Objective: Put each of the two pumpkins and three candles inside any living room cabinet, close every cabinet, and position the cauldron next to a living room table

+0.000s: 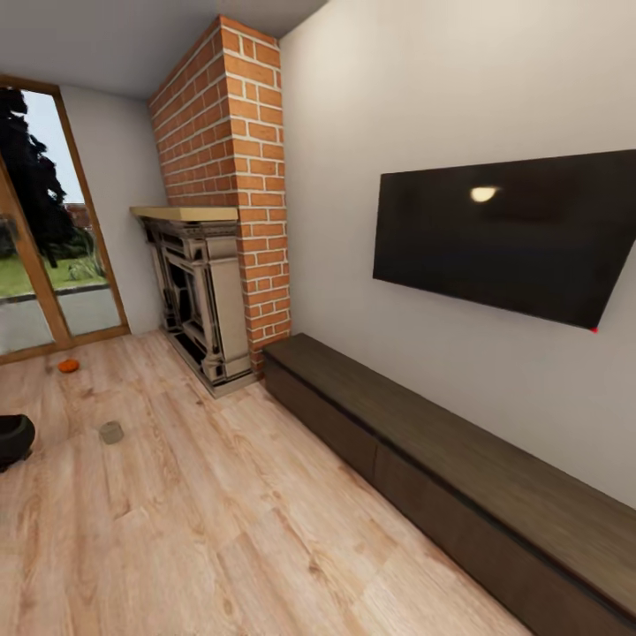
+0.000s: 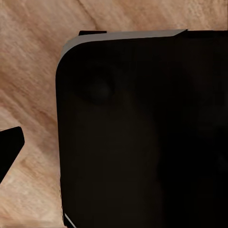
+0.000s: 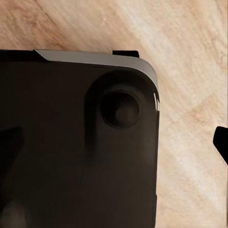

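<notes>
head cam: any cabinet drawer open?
No, the cabinet along the wall under the TV shows flush, shut drawer fronts in the head view.

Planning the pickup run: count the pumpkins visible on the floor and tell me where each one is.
1. One pumpkin lies on the wooden floor by the glass door, beyond the candle. Others may sit outside the frame.

Open floor [image 1: 221, 530] beside cabinet [image 1: 459, 459]
</notes>
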### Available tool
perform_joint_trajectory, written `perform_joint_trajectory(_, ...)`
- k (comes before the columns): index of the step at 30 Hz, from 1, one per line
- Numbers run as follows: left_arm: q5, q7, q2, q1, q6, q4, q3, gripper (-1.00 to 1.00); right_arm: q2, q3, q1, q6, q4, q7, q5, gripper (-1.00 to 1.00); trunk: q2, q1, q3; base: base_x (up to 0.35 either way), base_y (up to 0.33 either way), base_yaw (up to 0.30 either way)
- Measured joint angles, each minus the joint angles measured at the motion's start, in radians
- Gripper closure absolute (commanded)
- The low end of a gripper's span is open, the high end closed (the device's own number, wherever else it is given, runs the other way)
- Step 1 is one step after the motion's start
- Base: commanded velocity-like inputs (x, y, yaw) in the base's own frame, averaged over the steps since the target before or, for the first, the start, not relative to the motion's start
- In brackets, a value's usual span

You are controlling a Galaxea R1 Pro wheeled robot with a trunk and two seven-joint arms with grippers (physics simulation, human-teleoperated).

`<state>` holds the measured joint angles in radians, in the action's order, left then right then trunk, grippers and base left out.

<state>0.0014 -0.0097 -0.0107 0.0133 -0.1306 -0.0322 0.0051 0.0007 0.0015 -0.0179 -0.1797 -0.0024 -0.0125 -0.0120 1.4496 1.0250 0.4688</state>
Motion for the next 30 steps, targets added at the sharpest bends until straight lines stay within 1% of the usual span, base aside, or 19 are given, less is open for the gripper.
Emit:
perform_joint_trajectory(17, -0.001, 0.0, -0.001, 0.0, -0.004, -0.001, -0.001, -1.0, 0.001, 0.003, 0.0, -0.007, -0.005, 0.0, -0.003, -1.0, 0.0, 0.0, 0.0, -0.001, 0.0, 0.277)
perform_joint_trajectory(22, -0.001, 0.0, -0.002, 0.0, -0.038, -0.001, 0.0, -1.0, 0.001, 0.003, 0.0, -0.005, -0.005, 0.0, -0.003, -1.0, 0.0, 0.0, 0.0, 0.0, 0.0, 0.277)
perform_joint_trajectory(25, -0.001, 0.0, -0.013, 0.0, -0.067, -0.002, -0.001, -1.0, 0.002, 0.004, 0.0, -0.004, -0.006, 0.0, -0.003, -1.0, 0.0, 0.0, 0.0, 0.0, 0.0, 0.277)
perform_joint_trajectory(26, -0.002, 0.0, -0.02, 0.0, -0.075, -0.003, -0.002, -1.0, 0.004, 0.004, 0.0, -0.004, -0.006, 0.0, -0.004, -1.0, 0.0, 0.0, 0.0, 0.0, 0.0, 0.277)
perform_joint_trajectory(27, -0.002, 0.0, -0.026, 0.0, -0.08, -0.005, -0.003, -1.0, 0.006, 0.005, 0.0, -0.003, -0.006, 0.0, -0.004, -1.0, 0.0, 0.0, 0.0, 0.0, 0.0, 0.277)
perform_joint_trajectory(30, -0.001, 0.001, -0.034, -0.001, -0.085, -0.023, -0.003, -1.0, 0.012, 0.005, 0.0, -0.003, -0.007, 0.001, -0.004, -1.0, 0.0, 0.0, 0.0, 0.0, 0.0, 0.277)
